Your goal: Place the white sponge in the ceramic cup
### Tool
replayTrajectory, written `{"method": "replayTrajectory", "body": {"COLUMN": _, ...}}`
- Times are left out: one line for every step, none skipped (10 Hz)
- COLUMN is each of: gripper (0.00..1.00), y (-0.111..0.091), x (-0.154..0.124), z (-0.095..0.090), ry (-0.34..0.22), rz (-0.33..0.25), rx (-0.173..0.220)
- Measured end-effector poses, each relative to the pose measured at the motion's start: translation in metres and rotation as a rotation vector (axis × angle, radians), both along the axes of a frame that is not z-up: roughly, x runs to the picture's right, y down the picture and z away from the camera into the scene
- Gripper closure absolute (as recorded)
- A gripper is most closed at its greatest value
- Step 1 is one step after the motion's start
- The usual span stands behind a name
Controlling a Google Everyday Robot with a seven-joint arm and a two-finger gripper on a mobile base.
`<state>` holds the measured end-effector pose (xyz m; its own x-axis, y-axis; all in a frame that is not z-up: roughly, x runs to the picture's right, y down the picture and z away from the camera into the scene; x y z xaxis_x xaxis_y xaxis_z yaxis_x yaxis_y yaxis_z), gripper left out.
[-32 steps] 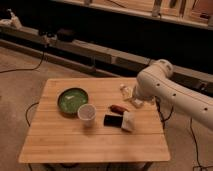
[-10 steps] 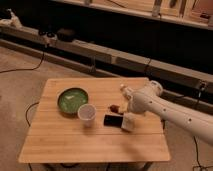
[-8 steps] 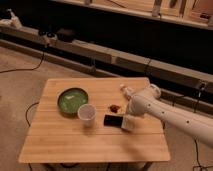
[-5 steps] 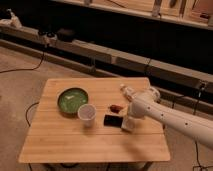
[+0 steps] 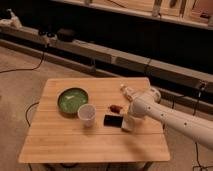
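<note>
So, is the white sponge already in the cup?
Out. The white sponge lies on the table, apart from the ceramic cup, at the gripper.

One camera, high and set back, looks down over the whole table (image 5: 75,142) toward shelving (image 5: 125,56) behind it; gripper (image 5: 128,120) low over the table's right half.

White arm (image 5: 172,117) extends in from right; gripper (image 5: 128,120) at its tip points downward
</note>
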<state>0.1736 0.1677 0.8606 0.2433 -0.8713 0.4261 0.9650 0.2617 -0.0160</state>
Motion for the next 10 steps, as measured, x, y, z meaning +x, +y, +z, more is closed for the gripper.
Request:
{"method": "replayTrajectory", "body": {"gripper": 0.31, "y": 0.001, "x": -0.001, "z": 0.002, "ry": -0.002, "rz": 0.005, "rx": -0.005}}
{"method": "replayTrajectory", "body": {"gripper": 0.42, "y": 0.001, "x": -0.002, "z": 0.004, "ry": -0.003, "rz": 0.008, "rx": -0.008}}
{"method": "replayTrajectory", "body": {"gripper": 0.51, "y": 0.000, "x": -0.002, "z": 0.005, "ry": -0.006, "rz": 0.008, "rx": -0.009}}
{"method": "replayTrajectory", "body": {"gripper": 0.61, "y": -0.001, "x": -0.003, "z": 0.005, "ry": -0.008, "rz": 0.009, "rx": -0.009}}
{"method": "replayTrajectory", "body": {"gripper": 0.72, "y": -0.002, "x": -0.003, "z": 0.005, "ry": -0.010, "rz": 0.011, "rx": -0.009}}
{"method": "replayTrajectory", "body": {"gripper": 0.81, "y": -0.004, "x": -0.002, "z": 0.005, "ry": -0.011, "rz": 0.012, "rx": -0.009}}
{"method": "replayTrajectory", "body": {"gripper": 0.83, "y": -0.006, "x": -0.003, "z": 0.003, "ry": -0.013, "rz": 0.014, "rx": -0.007}}
{"method": "replayTrajectory", "body": {"gripper": 0.83, "y": -0.009, "x": -0.003, "z": 0.000, "ry": -0.018, "rz": 0.017, "rx": -0.004}}
{"method": "replayTrajectory", "body": {"gripper": 0.83, "y": -0.016, "x": -0.005, "z": -0.007, "ry": -0.028, "rz": 0.023, "rx": 0.004}}
{"method": "replayTrajectory", "body": {"gripper": 0.83, "y": -0.025, "x": -0.009, "z": -0.016, "ry": -0.044, "rz": 0.024, "rx": 0.023}}
